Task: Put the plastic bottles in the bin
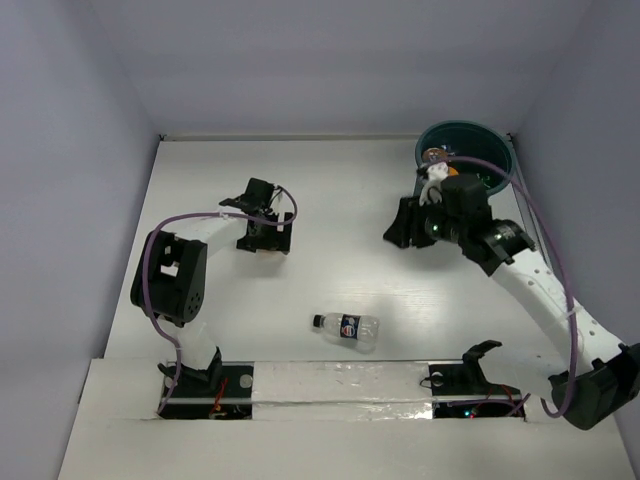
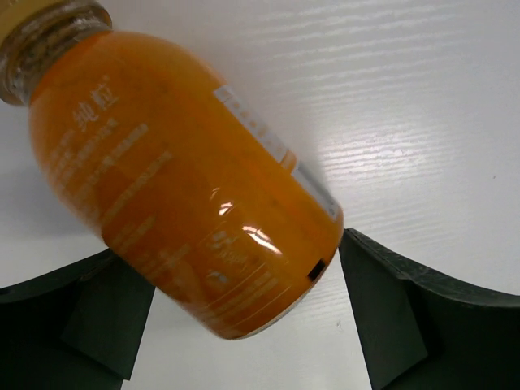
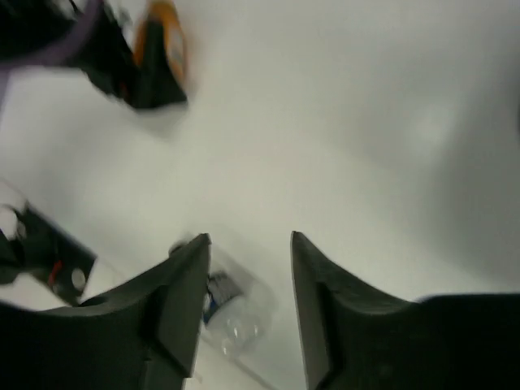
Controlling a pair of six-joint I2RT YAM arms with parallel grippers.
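Left gripper [image 2: 244, 264]: down at the table [image 2: 422, 97], fingers [image 2: 382, 309] spread wide on either side of the orange bottle; right finger touching the bottle's base edge, left finger partly hidden behind it; whether gripped or only straddled, cannot tell.
Orange bottle [image 2: 187, 179]: on its side on the table, slanted across the gap between the fingers, cap toward the top left of the wrist view.
Right gripper [image 1: 405, 225]: above the table just beside the bin, fingers parted, nothing between them; wrist view blurred.
Clear bottle [image 1: 346, 329]: blue label, black cap, on its side mid-table toward the near edge, well apart from both grippers.
Bin [image 1: 440, 132]: far right corner of the table; orange item [image 1: 434, 155] and green item [image 1: 487, 181] showing inside.
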